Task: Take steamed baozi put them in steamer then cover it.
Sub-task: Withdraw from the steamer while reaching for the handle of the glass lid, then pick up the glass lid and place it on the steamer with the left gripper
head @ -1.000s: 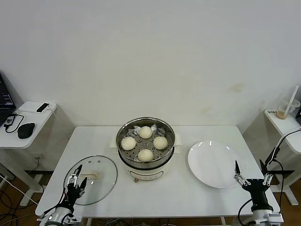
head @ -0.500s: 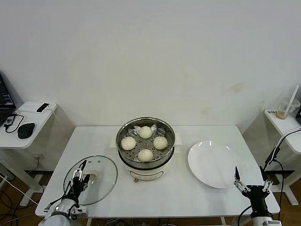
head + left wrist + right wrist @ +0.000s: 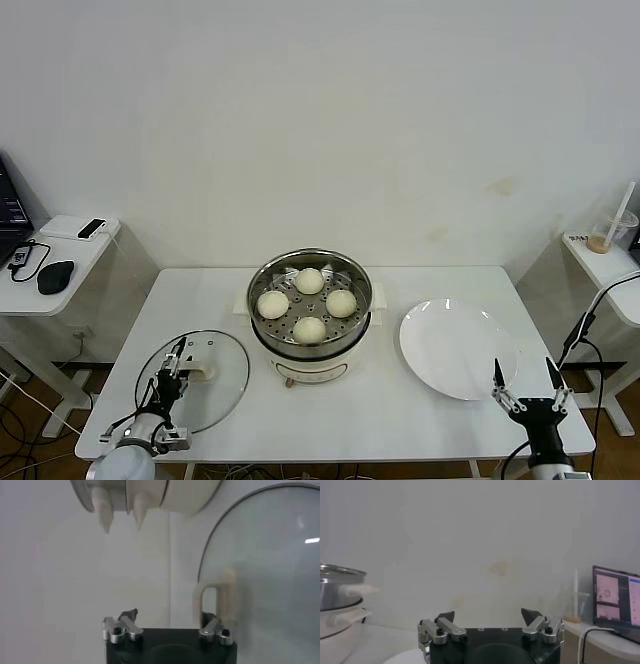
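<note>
The steamer (image 3: 352, 283) stands at the table's middle with four baozi on its tray: one at the back (image 3: 310, 281), one on the left (image 3: 272, 303), one on the right (image 3: 341, 302), one at the front (image 3: 309, 328). The glass cover (image 3: 215, 395) lies flat on the table at the front left, handle (image 3: 200, 373) up. My left gripper (image 3: 175, 357) is open and low over the cover, just left of the handle. In the left wrist view the gripper (image 3: 168, 616) faces the handle (image 3: 216, 597), which lines up with one fingertip. My right gripper (image 3: 522, 370) is open and empty at the front right.
A flat white plate (image 3: 458, 348) lies right of the steamer, just ahead of my right gripper. A side table with a mouse (image 3: 55, 275) stands at the left. A shelf with a cup (image 3: 605, 238) stands at the right. The steamer also shows in the right wrist view (image 3: 337, 597).
My left gripper has moved forward over the cover, closer to its handle. My right gripper has drawn back and down toward the table's front edge, staying open.
</note>
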Controlling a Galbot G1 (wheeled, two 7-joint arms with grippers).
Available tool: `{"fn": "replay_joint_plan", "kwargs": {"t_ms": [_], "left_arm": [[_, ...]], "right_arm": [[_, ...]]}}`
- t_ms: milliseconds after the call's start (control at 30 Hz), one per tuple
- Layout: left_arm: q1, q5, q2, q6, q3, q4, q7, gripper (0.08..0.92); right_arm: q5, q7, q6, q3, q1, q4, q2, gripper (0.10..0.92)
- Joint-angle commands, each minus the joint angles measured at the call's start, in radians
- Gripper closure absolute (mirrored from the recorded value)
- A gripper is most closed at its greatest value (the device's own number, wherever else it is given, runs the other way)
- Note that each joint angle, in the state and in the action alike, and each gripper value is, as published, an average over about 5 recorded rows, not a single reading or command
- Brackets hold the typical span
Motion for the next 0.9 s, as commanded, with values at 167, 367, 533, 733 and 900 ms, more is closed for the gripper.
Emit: {"fn": "replay_joint_plan", "kwargs": {"t_ms": [167,367,533,733,900], "left_arm": [[-0.017,0.000,-0.010,-0.012,-0.005,0.035,-0.037,0.537],[0.006,0.014,-0.013,-0.024,-0.021,0.000,-0.086,0.710],[0.032,0.087,-0.020,-0.019,-0.054,-0.058,-0.129,0.838],[0.074,0.165,-0.019,0.021,-0.136,-0.191,-0.089,0.867],[0.093,0.139,0.000,0.087,-0.205,-0.319,0.004,0.867]], "right_arm": [[0.002,0.000,0.000,-0.008,-0.001,0.001,0.000,0.203],[0.000,0.000,0.001,-0.018,0.001,0.001,-0.001,0.203],[-0.002,0.000,-0.002,-0.024,0.001,0.006,-0.008,0.203],[-0.006,0.000,-0.002,-0.036,0.001,0.006,-0.012,0.203],[-0.007,-0.001,-0.010,-0.050,0.006,0.008,-0.018,0.203]]}}
